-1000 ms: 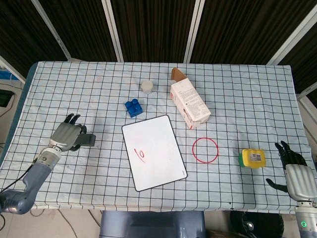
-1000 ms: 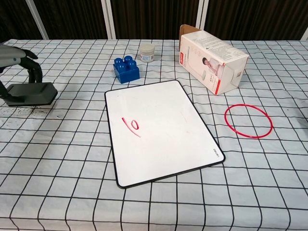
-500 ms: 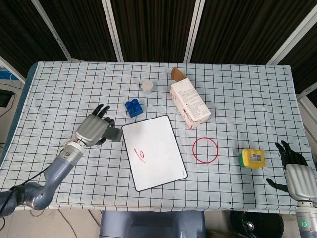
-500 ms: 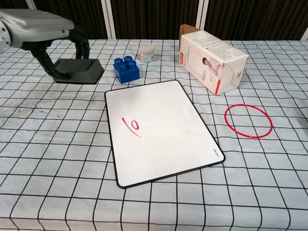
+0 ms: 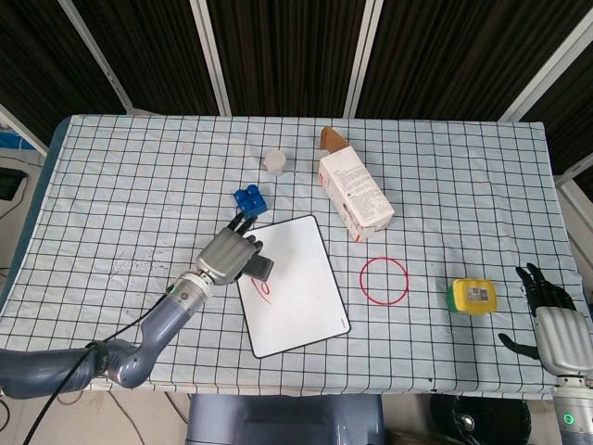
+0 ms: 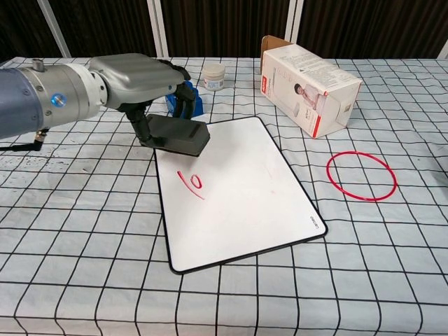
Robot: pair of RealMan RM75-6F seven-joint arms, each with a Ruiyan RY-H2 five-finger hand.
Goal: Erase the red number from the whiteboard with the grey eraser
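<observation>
Carrying the grey eraser (image 6: 178,134) clamped between the thumb and curled fingers of the left hand (image 6: 143,80), swept in from the far left of the table over the last second and reached the upper left part of the whiteboard (image 5: 301,306). Was still moving just beyond the red number (image 6: 190,182), close beside it but not yet on it. Could not tell from either view whether resting on the board or hovering a little above it; looked slightly lifted in the chest view, judging by the dark shadow beneath. Found the red number whole and unsmeared, the same as a second before.

Left the blue brick (image 5: 246,197) just behind the hand, partly hidden by the fingers in the chest view. Left the small white jar (image 5: 274,162), the carton (image 5: 355,195), the red ring (image 5: 384,280) and the yellow block (image 5: 473,297) where they had been. Kept the right hand (image 5: 556,324) at the near right edge of the table, holding nothing, fingers apart, well away from the board.

Judged the carry as nearly done and the wiping as about to begin. Called next for a short draw toward the robot and a flat press of the eraser's face onto the marks. Risked pushing the loose board across the cloth under the stroke.
</observation>
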